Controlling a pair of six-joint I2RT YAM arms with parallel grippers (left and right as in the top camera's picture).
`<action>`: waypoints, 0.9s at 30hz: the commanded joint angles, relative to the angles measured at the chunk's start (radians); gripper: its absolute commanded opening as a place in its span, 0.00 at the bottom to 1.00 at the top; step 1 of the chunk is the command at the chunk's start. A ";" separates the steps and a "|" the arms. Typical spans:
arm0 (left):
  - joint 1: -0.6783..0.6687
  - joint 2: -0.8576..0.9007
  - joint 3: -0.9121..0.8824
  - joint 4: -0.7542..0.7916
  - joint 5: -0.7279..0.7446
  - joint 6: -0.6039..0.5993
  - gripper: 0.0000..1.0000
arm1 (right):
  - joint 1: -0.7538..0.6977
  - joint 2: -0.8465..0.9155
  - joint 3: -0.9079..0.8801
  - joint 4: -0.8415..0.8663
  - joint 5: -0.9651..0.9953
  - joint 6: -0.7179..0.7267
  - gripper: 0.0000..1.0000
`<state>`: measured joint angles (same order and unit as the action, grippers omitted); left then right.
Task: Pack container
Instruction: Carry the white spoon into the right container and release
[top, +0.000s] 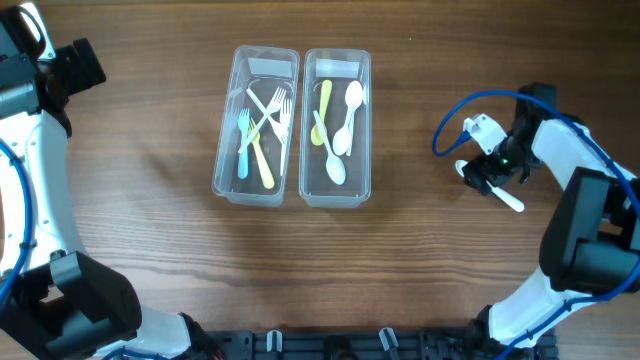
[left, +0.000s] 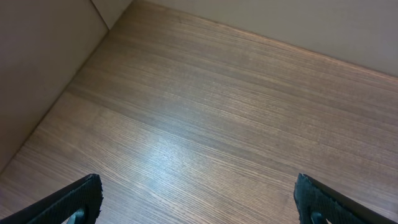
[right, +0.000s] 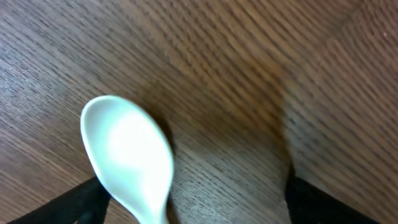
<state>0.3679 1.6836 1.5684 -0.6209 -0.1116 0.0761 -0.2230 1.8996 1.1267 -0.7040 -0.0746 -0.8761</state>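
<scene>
I find the white plastic spoon lying flat on the table, well to the right of the two clear containers and directly under the right gripper. I judge it light, rigid and smooth. It is liable to skate or flip if pressed on the bowl, so I would take it across the narrow handle, just behind the bowl. The right wrist view shows what the overhead cannot: the bowl faces up and sits close beside one finger, and the jaws stand spread, with the spoon not pinched. Only the overhead shows the destination: the spoon container, holding yellow and white spoons, beside the fork container. The left gripper is spread wide over bare wood, holding nothing.
</scene>
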 joint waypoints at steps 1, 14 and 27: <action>0.005 -0.015 0.011 0.003 -0.006 -0.005 1.00 | -0.003 0.093 -0.122 -0.003 0.076 0.024 0.81; 0.005 -0.015 0.011 0.003 -0.006 -0.005 1.00 | 0.077 0.092 -0.005 0.008 0.051 0.233 0.04; 0.005 -0.015 0.011 0.003 -0.006 -0.005 1.00 | 0.482 0.091 0.925 -0.040 -0.191 0.736 0.04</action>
<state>0.3679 1.6836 1.5684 -0.6209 -0.1116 0.0761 0.2092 1.9858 2.0418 -0.7383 -0.1131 -0.3428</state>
